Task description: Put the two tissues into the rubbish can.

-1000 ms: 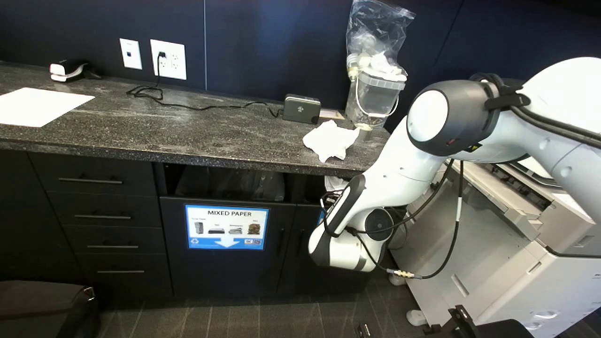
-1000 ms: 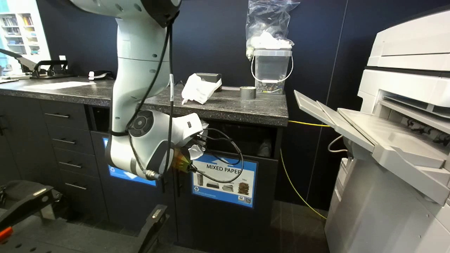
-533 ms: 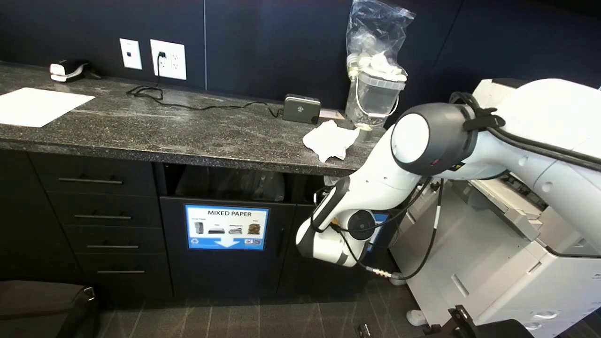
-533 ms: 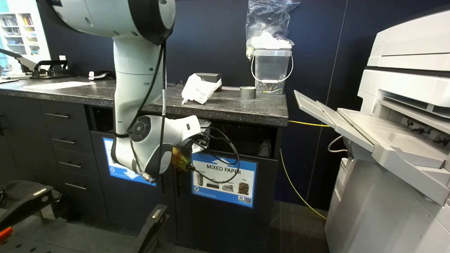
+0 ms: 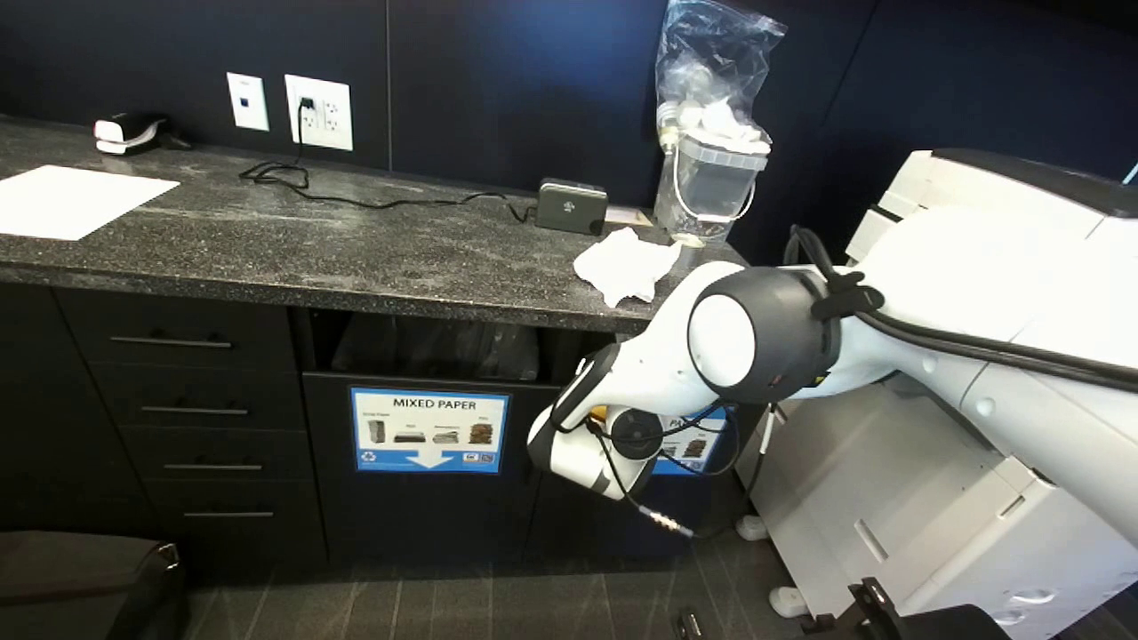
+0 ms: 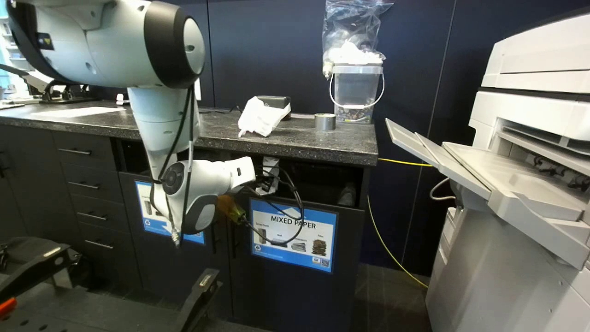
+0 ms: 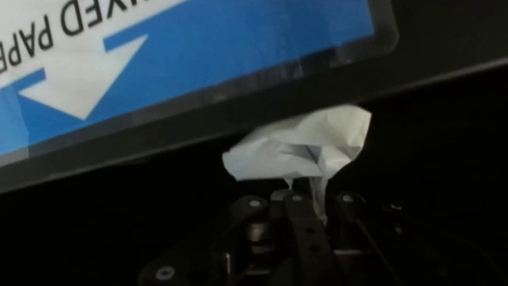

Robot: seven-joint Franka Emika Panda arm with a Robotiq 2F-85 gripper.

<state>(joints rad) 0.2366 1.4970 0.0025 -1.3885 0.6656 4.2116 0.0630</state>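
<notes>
One crumpled white tissue (image 5: 627, 265) lies on the counter near its front edge; it also shows in an exterior view (image 6: 263, 116). The other tissue (image 7: 297, 147) shows in the wrist view, which stands upside down. A thin strand of it runs between the fingers of my gripper (image 7: 322, 204), which looks shut on it. In an exterior view my gripper (image 6: 263, 182) is at the dark slot (image 6: 318, 180) taken as the rubbish can, under the counter. The sign (image 6: 295, 233) below this slot reads MIXED PAPER. The arm hides the gripper in an exterior view.
A twin slot (image 5: 436, 347) with another MIXED PAPER sign (image 5: 431, 431) stands beside it. A clear bucket (image 6: 357, 90) under a plastic bag, a grey tape roll (image 6: 325, 121) and a small dark box (image 5: 572, 206) are on the counter. A printer (image 6: 521, 184) stands alongside.
The arm has come down, and its wrist has shifted slightly left in both exterior views. The tissue at the gripper no longer hangs over the sign. The counter tissue has not moved.
</notes>
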